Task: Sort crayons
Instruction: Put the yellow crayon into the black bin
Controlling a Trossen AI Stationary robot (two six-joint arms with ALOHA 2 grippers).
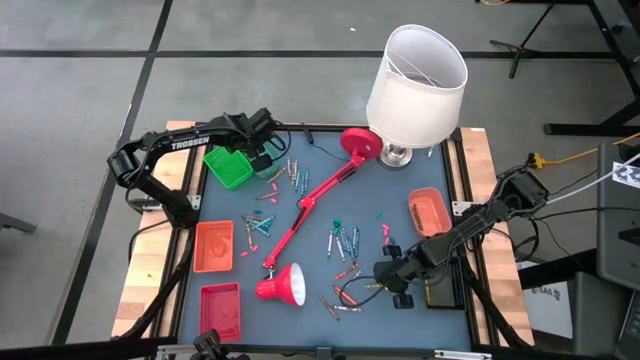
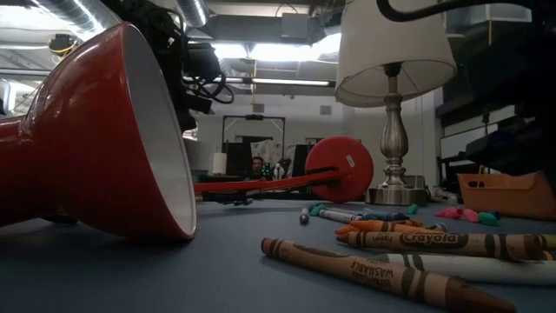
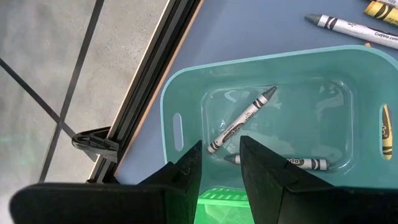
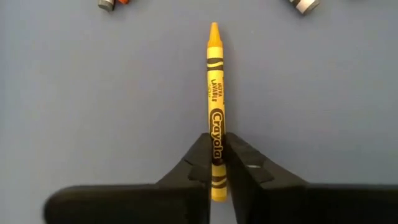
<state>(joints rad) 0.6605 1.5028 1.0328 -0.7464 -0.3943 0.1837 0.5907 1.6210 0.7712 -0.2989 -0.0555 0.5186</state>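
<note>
The table [image 1: 400,200] carries a white lamp [image 1: 415,80] and a red lamp [image 1: 300,210] that lies flat, with loose crayons [image 1: 342,240] scattered around it. The left hand [image 3: 219,163], its fingers apart and holding nothing, hangs over a bin [image 3: 186,81] that contains two grey crayons [image 3: 241,119]. The right hand [image 4: 216,163] is clenched on a yellow crayon [image 4: 215,81]. This crayon's long axis runs straight ahead between the fingers, with its tip pointing away from the hand.

Both arms are dark, near-black, jointed links with black cables looping off their wrists. The left arm [image 1: 185,143] carries white "TROSSEN" lettering along one link — the right arm [image 1: 470,228] shows no readable marking. Each ends in two flat, matte black fingers [image 4: 202,163] — squared, tapering toward the tips.
</note>
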